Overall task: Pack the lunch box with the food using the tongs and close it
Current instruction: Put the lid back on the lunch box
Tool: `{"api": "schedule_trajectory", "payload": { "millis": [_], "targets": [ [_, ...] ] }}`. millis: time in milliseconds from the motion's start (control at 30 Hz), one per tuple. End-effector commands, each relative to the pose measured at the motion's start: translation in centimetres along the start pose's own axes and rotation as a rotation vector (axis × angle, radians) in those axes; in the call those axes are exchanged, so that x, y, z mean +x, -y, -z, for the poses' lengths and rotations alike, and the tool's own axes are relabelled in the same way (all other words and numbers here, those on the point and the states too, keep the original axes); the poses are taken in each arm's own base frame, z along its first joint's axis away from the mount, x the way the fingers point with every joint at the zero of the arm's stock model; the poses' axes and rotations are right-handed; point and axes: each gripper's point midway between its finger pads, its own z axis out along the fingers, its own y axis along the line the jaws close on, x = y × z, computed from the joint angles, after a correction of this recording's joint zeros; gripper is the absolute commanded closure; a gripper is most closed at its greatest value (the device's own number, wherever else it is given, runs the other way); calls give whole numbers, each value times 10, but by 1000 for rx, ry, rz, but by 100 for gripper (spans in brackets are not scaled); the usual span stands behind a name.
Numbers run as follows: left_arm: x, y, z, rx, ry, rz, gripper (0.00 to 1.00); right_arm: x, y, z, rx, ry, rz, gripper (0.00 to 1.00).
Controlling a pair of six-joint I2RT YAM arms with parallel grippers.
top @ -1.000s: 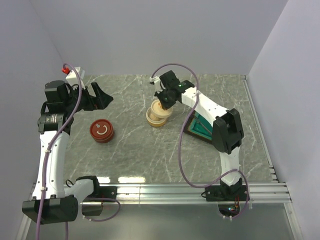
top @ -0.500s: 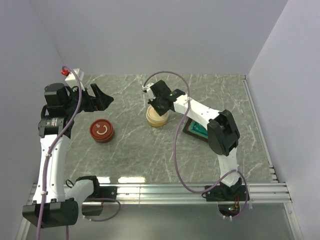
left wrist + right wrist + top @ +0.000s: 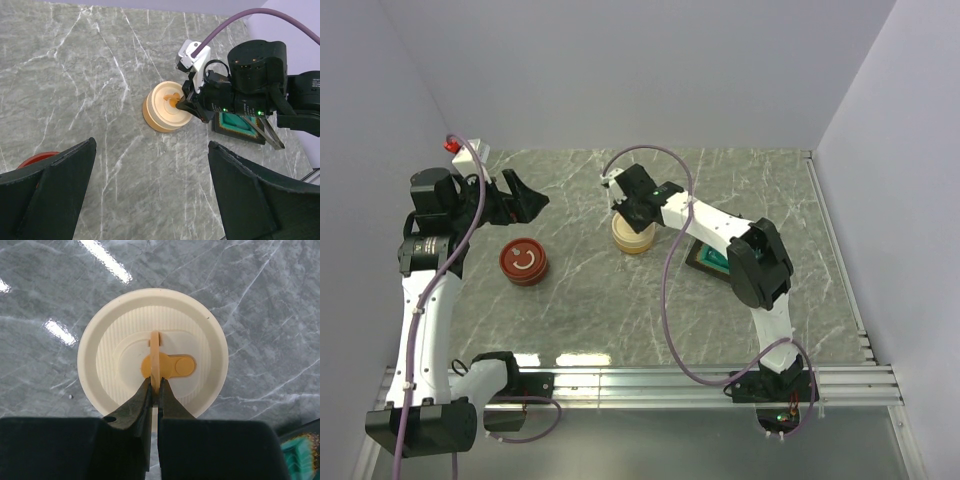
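Lunch box [image 3: 152, 362], cream and round, sits mid-tabletop [image 3: 620, 300] with its lid on; the right gripper [image 3: 154, 390] has its jaws pinching the lid's upright handle tab [image 3: 155, 352]. The left gripper [image 3: 150, 195] hangs with jaws spread. No loose food shows, so this fits either opening or a lid just seated.

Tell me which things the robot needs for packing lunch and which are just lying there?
Needed:
- cream lunch box, its lid tab pinched by the right claw
- tongs
- green tray

Just lying there:
- red smiley round box
- left claw, open and empty
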Motion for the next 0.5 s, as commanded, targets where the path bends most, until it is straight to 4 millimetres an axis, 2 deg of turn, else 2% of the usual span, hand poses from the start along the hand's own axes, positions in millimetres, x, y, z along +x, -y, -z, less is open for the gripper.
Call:
{"api": "schedule_trajectory", "payload": {
  "millis": [0,133,467],
  "targets": [
    [-8,10,5,35,41,-25,1,-28,3,4,12,76,0,100],
    [-6,10,5,39,38,-21,1,-31,1,6,-5,81,-6,100],
    [-7,10,4,44,32,-22,0,-17,1,-10,-38,24,-16,100]
  ]
}}
